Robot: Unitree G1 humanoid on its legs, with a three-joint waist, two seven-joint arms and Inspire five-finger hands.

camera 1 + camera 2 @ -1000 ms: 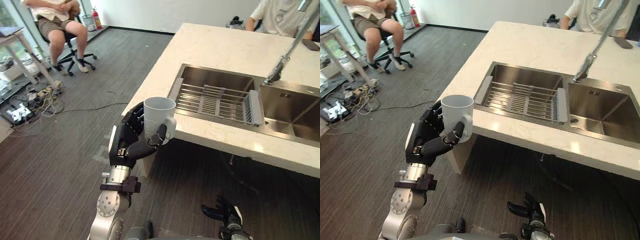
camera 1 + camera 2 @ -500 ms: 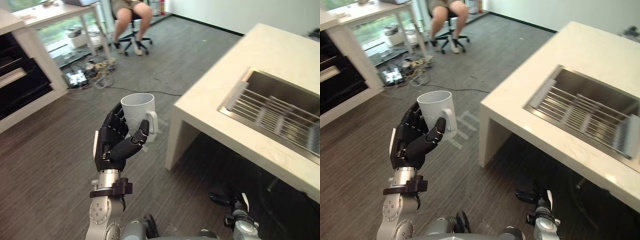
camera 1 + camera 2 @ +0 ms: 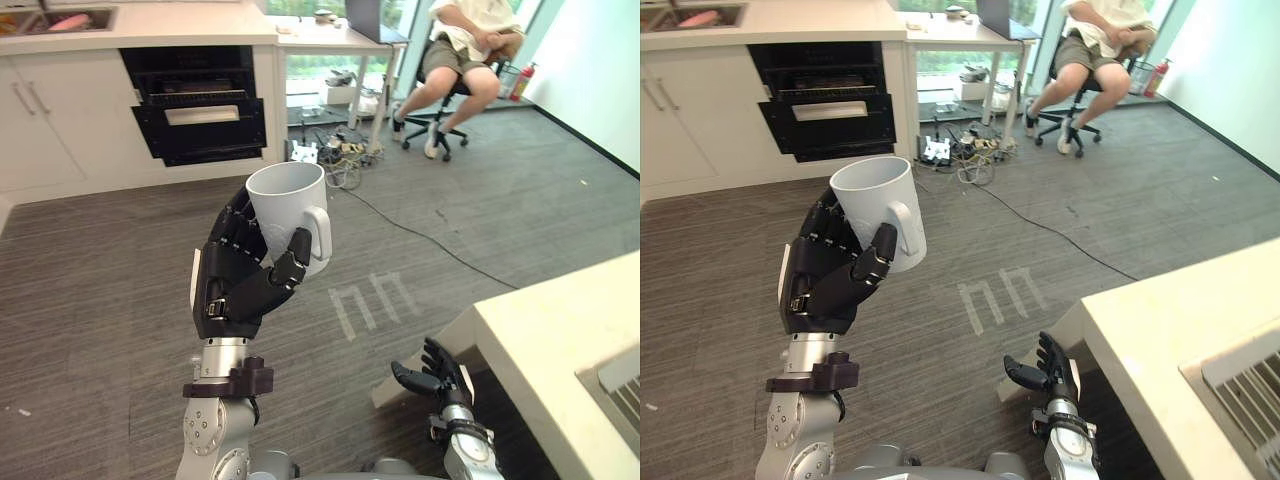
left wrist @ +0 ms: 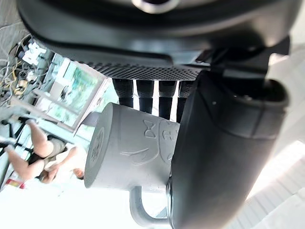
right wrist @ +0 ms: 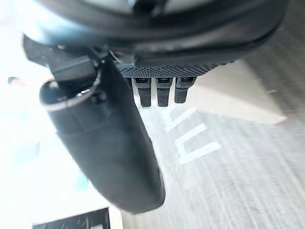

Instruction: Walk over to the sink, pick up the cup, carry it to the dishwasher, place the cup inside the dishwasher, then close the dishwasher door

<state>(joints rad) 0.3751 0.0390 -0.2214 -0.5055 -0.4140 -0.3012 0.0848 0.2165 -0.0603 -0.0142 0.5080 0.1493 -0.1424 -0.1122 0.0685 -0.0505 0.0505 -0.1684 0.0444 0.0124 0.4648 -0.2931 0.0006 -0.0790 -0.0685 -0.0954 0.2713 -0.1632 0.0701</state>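
**Cup in your left hand, held up off the floor**

Your left hand (image 3: 235,290) has the cup (image 3: 290,205). Its dark fingers (image 3: 233,225) are curled round the far side of the body. The thumb (image 3: 290,265) presses across the near side, just beside the loop handle. The cup stands upright with its mouth up, raised above the wrist and clear of every surface.

It is a white mug with a smooth, glazed look, tapering a little toward the base. In the left wrist view, raised relief shapes show on its wall (image 4: 138,148).

Your right hand (image 3: 432,378) hangs low by the corner of the counter (image 3: 560,340). Its fingers are loosely spread and hold nothing.

The counter is a pale, stone-like slab with a square edge. The floor (image 3: 100,300) is grey planking with a wood grain, and white tape marks (image 3: 372,300) lie on it.

Ahead, a black built-in appliance (image 3: 195,105) sits in white cabinets (image 3: 45,120). A person (image 3: 465,45) sits on a wheeled chair further off.
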